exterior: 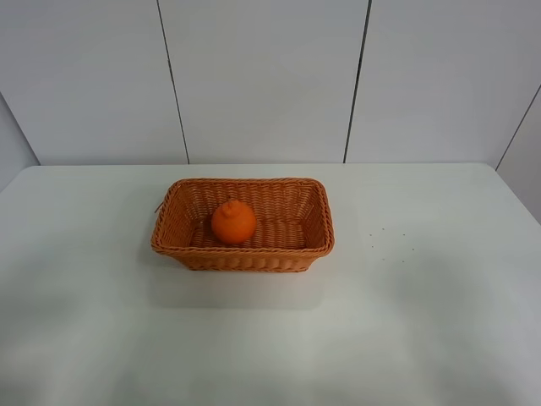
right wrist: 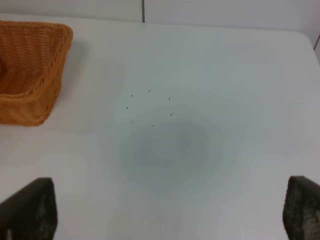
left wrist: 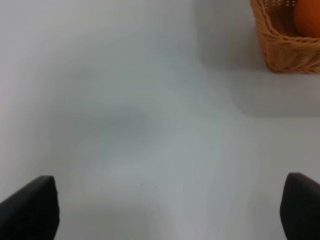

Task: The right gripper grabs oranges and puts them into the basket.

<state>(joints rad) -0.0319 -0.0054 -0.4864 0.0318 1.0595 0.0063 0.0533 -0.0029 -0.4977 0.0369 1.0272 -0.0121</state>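
Oranges here means just one bright orange round fruit with a bumpy knob on top (exterior: 233, 222), and it's sitting inside the rectangular orange-brown woven wicker basket (exterior: 245, 256), left of the basket's middle, down on the woven floor. Basket is around the centre of the high camera frame, resting on the white tabletop (exterior: 423, 338), with pale wall panels (exterior: 262, 76) filling the upper part of that frame. Neither arm shows up in that overhead shot.

Left wrist camera: basket corner pokes in at the upper right of the frame, with a sliver of the fruit visible over the rim. The left gripper (left wrist: 170, 210) only shows as two black finger tips at the lower left and lower right corners, spread wide with bare table between them, so fingers wide apart, holding nothing.

Right wrist camera: one end of the basket sits at the upper left of the frame, well apart from the right gripper (right wrist: 170, 210). Same deal, black fingers at the two bottom corners, spread wide and empty. A few tiny dark specks (right wrist: 150, 105) dot the table near frame centre
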